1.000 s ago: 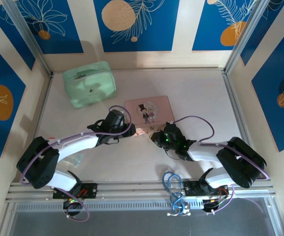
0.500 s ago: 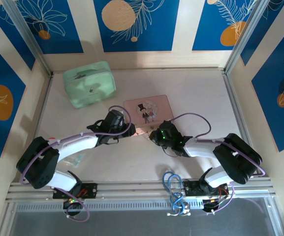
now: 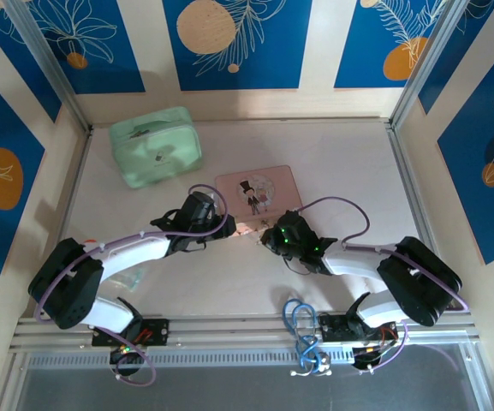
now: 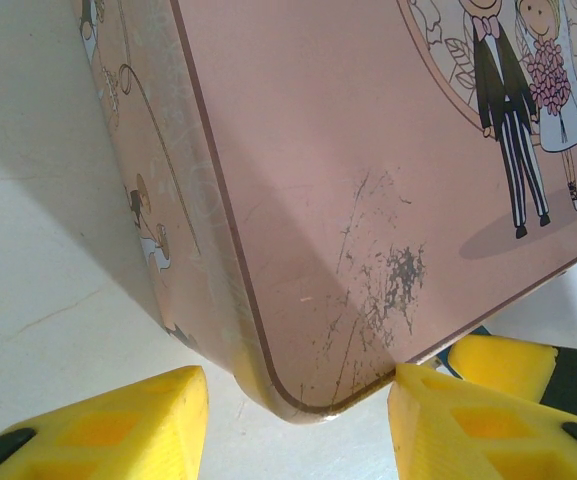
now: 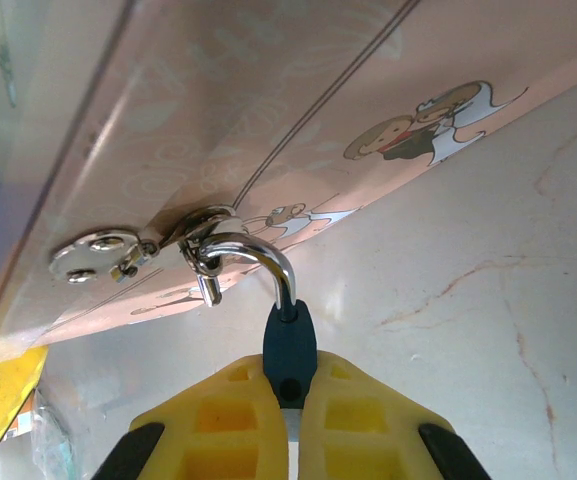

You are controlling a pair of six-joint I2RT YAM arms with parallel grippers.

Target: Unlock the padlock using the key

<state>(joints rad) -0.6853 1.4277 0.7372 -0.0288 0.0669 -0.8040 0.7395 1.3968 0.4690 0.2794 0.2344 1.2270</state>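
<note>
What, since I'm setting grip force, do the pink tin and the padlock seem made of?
The pink tin: likely thin painted sheet metal, semi-gloss; scratches near its corner show grey beneath the print. The padlock: body looks dark blue, smooth, plastic or coated metal, hard to tell; its shackle is polished silvery metal, mirror-bright with sharp highlights.

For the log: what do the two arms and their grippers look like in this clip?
The left arm and right arm have white links with black joints and bases; a purple cable loops along each. A green light glows on the right wrist. The left gripper and right gripper carry blocky yellow fingers with recessed pockets.
</note>
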